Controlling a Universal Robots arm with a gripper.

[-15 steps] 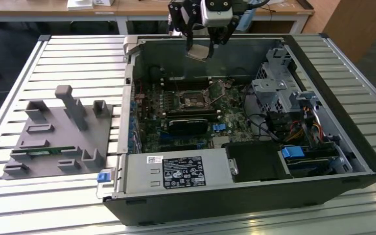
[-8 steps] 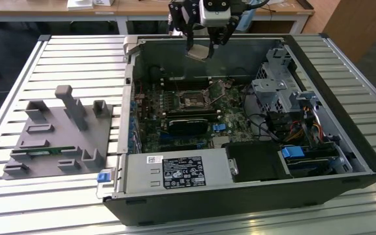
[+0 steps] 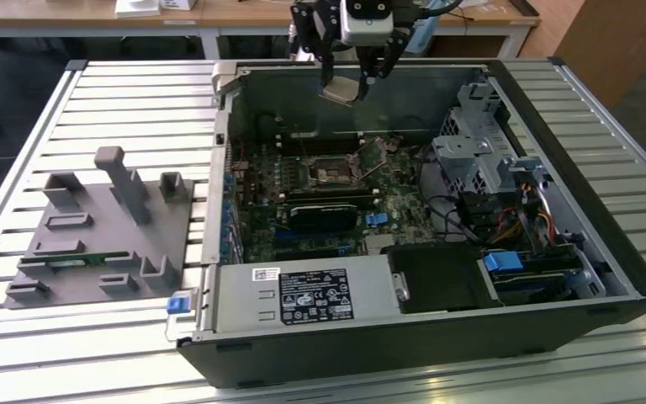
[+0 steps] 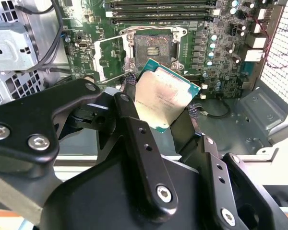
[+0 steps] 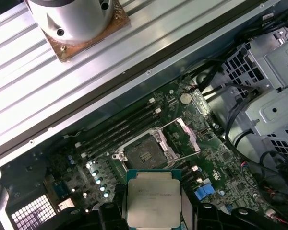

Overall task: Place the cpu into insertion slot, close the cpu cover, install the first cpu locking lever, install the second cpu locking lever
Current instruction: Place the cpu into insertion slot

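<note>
While the gripper (image 3: 349, 84) grips the cpu (image 4: 163, 96) by its edges, the chip hangs tilted, well above the insertion slot (image 5: 145, 155), which lies open below it with the cpu cover (image 5: 188, 135) swung up beside it. The tilt looks like the main risk. Lowered askew or off-centre, a corner could strike the socket contacts or catch the raised cover.

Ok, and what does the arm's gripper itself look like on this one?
The gripper is a black two-finger unit below a silver-grey wrist housing. Its fingers are matte black linkage bars with small holes along them, joined by silver socket-head screws.
</note>
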